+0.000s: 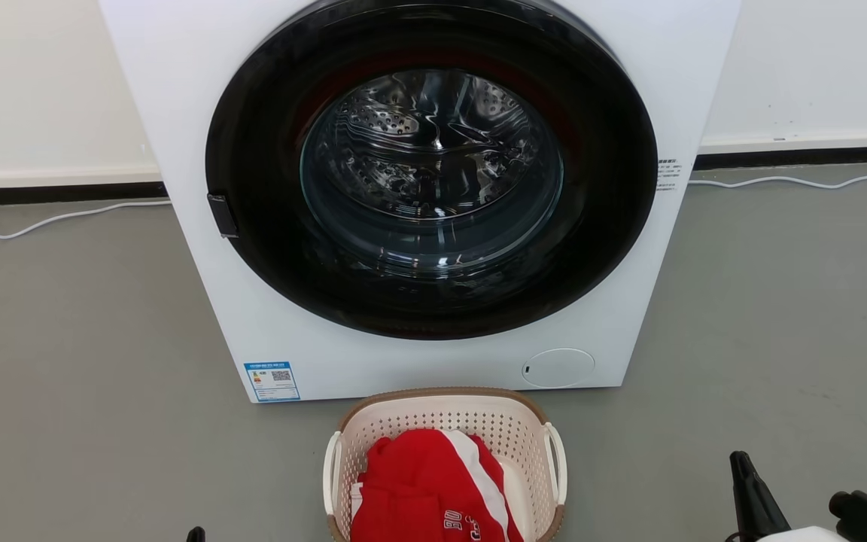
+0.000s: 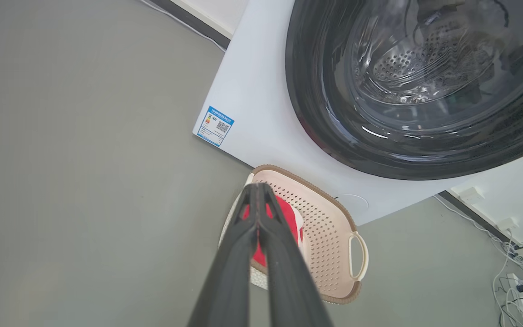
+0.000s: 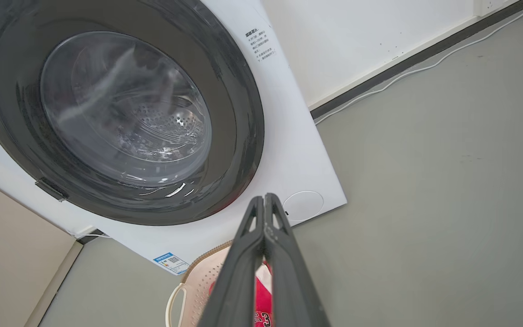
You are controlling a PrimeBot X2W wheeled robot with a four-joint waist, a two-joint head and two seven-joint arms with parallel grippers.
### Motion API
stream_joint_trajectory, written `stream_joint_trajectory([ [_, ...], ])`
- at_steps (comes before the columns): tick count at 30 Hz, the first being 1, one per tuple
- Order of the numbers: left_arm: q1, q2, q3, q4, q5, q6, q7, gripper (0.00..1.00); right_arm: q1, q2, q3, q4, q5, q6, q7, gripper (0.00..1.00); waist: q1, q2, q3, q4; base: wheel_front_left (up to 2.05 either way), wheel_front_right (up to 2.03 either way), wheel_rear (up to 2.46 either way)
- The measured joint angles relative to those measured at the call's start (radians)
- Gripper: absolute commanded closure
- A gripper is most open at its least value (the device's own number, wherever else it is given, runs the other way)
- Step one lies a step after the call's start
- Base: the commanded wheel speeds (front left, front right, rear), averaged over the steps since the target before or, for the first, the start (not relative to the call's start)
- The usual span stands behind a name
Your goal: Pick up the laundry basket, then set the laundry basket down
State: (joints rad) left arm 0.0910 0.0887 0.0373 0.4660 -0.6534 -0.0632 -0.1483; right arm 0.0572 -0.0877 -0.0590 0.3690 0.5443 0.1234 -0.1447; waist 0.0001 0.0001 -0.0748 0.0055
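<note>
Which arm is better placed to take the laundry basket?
Probably left: the left end effector, shut, points straight at the laundry basket; the right end effector points past it, toward the washing machine.

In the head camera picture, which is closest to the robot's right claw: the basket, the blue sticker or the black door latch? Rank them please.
From the right gripper:
1. laundry basket, on the floor to its left.
2. blue sticker, farther left, low on the washing machine.
3. door latch, farthest left and higher up.
</note>
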Motion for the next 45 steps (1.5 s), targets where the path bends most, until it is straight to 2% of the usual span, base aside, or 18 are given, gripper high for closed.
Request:
stream_joint_trajectory([
  [45, -0.066, -0.023, 0.024, -0.092, -0.469, -0.030, 0.128, 1.00, -0.061, 0.021, -0.036, -0.039, 0.519, 0.000, 0.123, 1.00, 0.0000, 0.0000, 0.039, -0.003, 0.00, 0.00, 0.00],
])
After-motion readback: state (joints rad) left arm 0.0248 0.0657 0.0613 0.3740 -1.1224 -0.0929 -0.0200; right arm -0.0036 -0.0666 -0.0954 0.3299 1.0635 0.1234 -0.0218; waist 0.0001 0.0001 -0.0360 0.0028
